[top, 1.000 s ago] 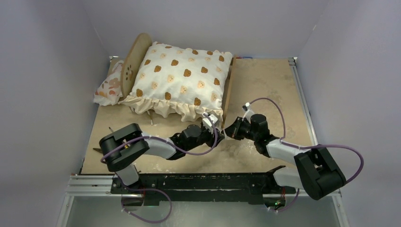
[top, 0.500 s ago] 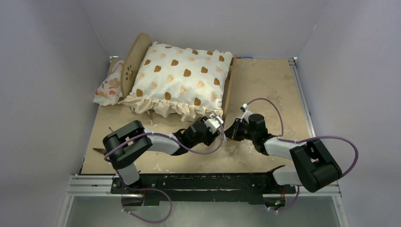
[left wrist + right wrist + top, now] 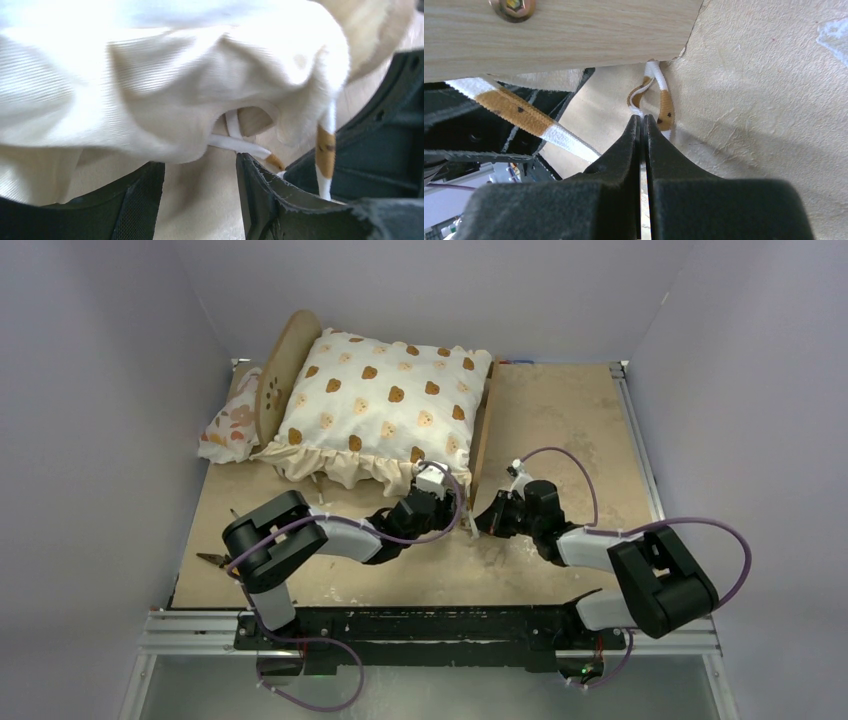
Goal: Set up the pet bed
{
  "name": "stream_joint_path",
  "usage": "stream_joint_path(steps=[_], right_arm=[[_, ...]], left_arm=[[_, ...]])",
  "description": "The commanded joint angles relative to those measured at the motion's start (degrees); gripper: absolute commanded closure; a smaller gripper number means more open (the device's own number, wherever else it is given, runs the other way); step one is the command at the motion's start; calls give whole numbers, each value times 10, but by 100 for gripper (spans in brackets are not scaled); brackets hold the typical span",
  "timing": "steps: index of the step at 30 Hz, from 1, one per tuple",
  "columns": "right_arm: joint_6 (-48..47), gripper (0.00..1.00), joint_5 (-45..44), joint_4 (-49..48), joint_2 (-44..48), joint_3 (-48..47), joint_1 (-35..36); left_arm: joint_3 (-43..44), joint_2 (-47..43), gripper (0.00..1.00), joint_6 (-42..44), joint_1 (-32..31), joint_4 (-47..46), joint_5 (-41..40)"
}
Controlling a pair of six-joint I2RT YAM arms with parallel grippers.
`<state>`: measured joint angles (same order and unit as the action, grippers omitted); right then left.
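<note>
The right gripper (image 3: 642,120) sits low over the tan table (image 3: 570,410), its two dark fingers (image 3: 621,150) pressed together. A thin white strip seems to lie in the seam between them, but whether it is actually pinched cannot be told. Just past the fingertips a white-and-tan tie ribbon (image 3: 664,102) curls on the table, touching or nearly touching the tips. Above it, the light-wood rail (image 3: 574,30) of the pet bed (image 3: 481,430) crosses the top of the right wrist view, a brass bolt (image 3: 514,6) set in its face. A second stretch of the same ribbon runs slantwise to the left of the jaws.

The left gripper (image 3: 200,195) stands with its jaws apart and nothing between them but bare table. Just beyond the gap, the cream ruffle (image 3: 165,100) of the bear-print cushion (image 3: 385,405) hangs over the opening, and white tie strands (image 3: 235,142) cross right at the tip of the right-hand finger, touching it. Another tan-marked strand hangs farther to the right of the jaws.

From above, both grippers meet near the foot corner of the bed. Beyond them the cushion covers the bed's base, the rounded headboard (image 3: 283,365) stands at its far left end, and a small floral pillow (image 3: 230,428) lies behind the headboard, outside the frame.
</note>
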<state>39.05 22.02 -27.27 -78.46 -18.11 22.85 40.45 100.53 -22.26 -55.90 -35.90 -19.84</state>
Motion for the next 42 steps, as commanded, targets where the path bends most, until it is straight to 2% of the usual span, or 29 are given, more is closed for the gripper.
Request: stream_joint_path(steps=[1, 7, 12, 19, 24, 30, 36, 42], right_arm=[[-13, 100, -3, -25, -6, -14, -2], [-13, 100, 4, -36, -17, -12, -2], [-13, 100, 9, -43, -23, -11, -2], [-12, 100, 17, -58, -33, -7, -3], [-11, 100, 22, -66, -35, -5, -3], [-10, 100, 24, -66, -29, -2, -3], [-11, 100, 22, -54, -14, -3, -3], [-16, 100, -6, -17, 29, -4, -4]], left_arm=[[-7, 5, 46, -170, 1, -35, -75], [28, 42, 47, -249, -11, -5, -148], [59, 76, 49, -256, -41, 21, -225], [61, 115, 50, -269, -55, -6, -272], [88, 147, 54, -282, -68, 45, -324], [117, 188, 60, -305, -77, 112, -342], [158, 220, 71, -337, -91, 239, -373], [175, 237, 94, -399, -97, 386, -400]])
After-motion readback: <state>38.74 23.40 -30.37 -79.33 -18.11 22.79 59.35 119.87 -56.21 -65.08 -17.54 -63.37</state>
